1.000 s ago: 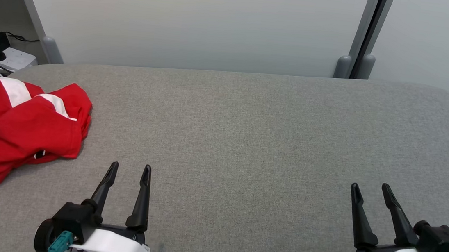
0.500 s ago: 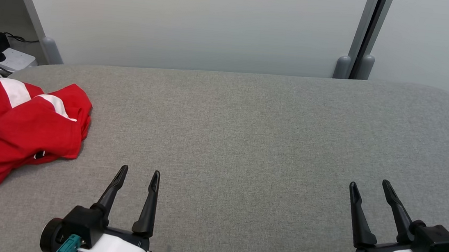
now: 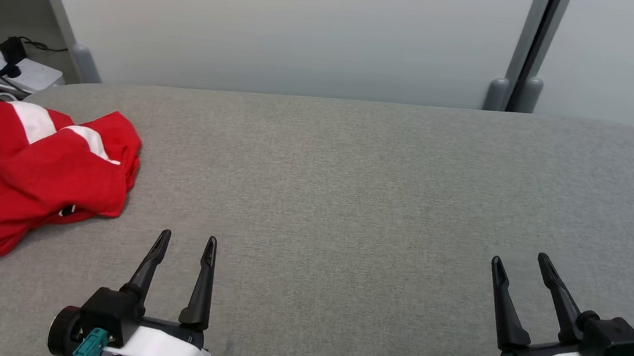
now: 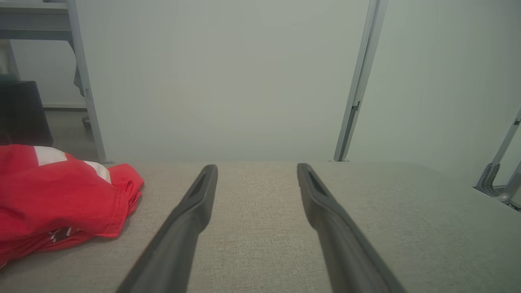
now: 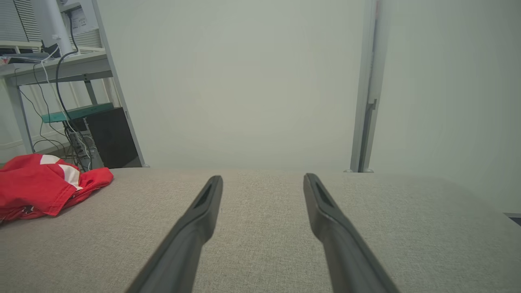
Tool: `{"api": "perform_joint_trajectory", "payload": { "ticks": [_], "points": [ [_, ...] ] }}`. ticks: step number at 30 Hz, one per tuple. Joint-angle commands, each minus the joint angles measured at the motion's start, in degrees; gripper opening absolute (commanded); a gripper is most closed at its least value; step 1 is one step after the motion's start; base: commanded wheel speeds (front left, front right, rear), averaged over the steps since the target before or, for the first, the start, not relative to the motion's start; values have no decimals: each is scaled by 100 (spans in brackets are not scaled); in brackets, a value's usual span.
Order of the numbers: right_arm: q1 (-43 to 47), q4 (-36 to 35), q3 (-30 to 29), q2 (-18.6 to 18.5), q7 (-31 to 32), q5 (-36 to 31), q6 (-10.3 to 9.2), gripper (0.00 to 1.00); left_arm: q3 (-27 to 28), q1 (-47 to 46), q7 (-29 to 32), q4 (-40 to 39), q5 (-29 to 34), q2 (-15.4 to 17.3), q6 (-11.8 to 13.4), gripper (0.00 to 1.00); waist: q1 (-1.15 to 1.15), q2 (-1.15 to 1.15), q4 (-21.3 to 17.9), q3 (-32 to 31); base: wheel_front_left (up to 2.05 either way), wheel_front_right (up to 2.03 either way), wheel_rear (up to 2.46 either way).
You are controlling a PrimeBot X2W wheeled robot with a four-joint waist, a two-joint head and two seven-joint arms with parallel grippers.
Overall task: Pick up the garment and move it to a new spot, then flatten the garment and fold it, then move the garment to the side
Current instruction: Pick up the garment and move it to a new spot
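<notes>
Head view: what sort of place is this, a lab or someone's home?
Probably a lab or office test bay, not a home. Pale partition panels stand behind the grey fabric-covered table, a power strip with tangled cables lies off its left end, and a desk carries more wiring.

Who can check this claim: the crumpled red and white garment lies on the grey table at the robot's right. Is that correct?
No. The head view shows the red and white garment at the robot's left, not right; it lies crumpled on the grey table.
</notes>
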Motion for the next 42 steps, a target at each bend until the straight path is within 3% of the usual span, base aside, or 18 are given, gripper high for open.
{"api": "perform_joint_trajectory", "payload": {
  "ticks": [1,26,42],
  "points": [
    [-164,-183,146,-65,-78,-5,8,100,208,-327,-58,-175,60,30,47,100,0,0,77,16,0,0,0],
    [-153,-303,386,-145,-78,113,8,100,206,-388,-58,-318,21,30,445,100,0,0,1900,95,0,0,0],
    [-143,-288,444,-198,-78,139,8,100,330,-465,-58,-122,-371,30,644,100,0,0,2053,228,0,0,0]
  ]
}}
